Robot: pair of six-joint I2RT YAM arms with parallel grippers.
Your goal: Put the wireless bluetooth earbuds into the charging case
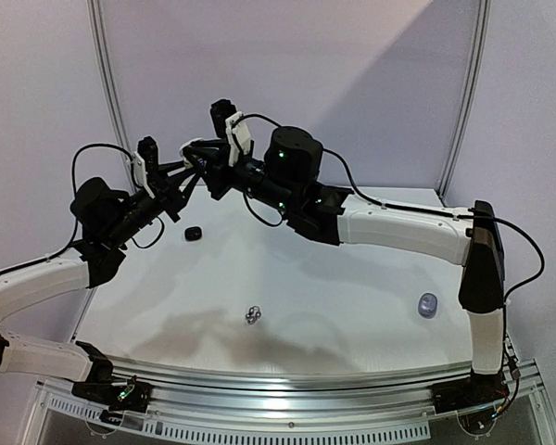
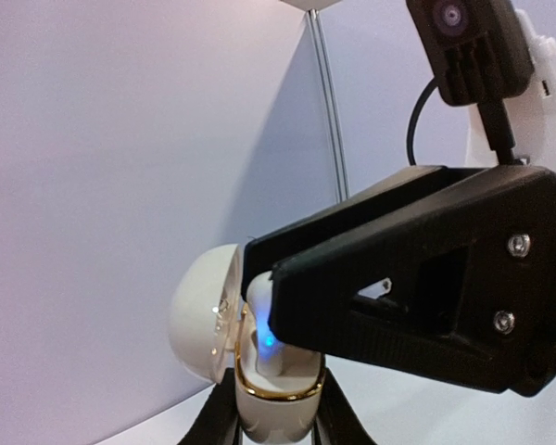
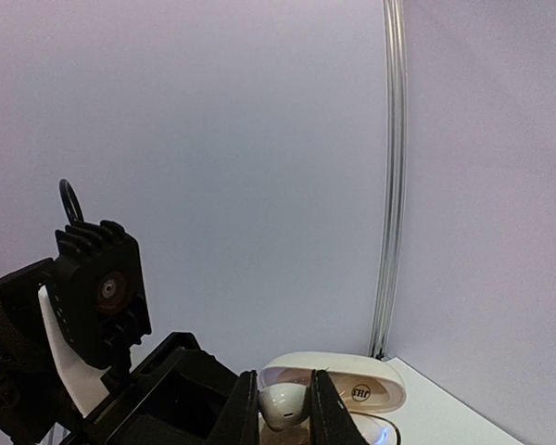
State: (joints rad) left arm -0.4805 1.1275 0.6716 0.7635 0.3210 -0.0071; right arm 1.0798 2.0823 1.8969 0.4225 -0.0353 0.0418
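Observation:
My left gripper (image 2: 273, 419) is shut on an open white charging case (image 2: 269, 394) with a gold rim, held upright in the air with its lid (image 2: 199, 315) swung back. My right gripper (image 3: 283, 408) is shut on a white earbud (image 3: 283, 405) and holds it in the case's mouth. In the left wrist view the earbud (image 2: 258, 311) sits between the right fingers (image 2: 371, 278) with a blue light glowing beside it. In the top view both grippers meet above the table's far left, the left gripper (image 1: 187, 174) and the right gripper (image 1: 205, 164).
On the white table (image 1: 352, 278) lie a black case (image 1: 194, 234) at the far left, two silvery-grey earbuds (image 1: 253, 315) near the front middle, and a blue-grey case (image 1: 428, 305) at the right. Walls stand close behind.

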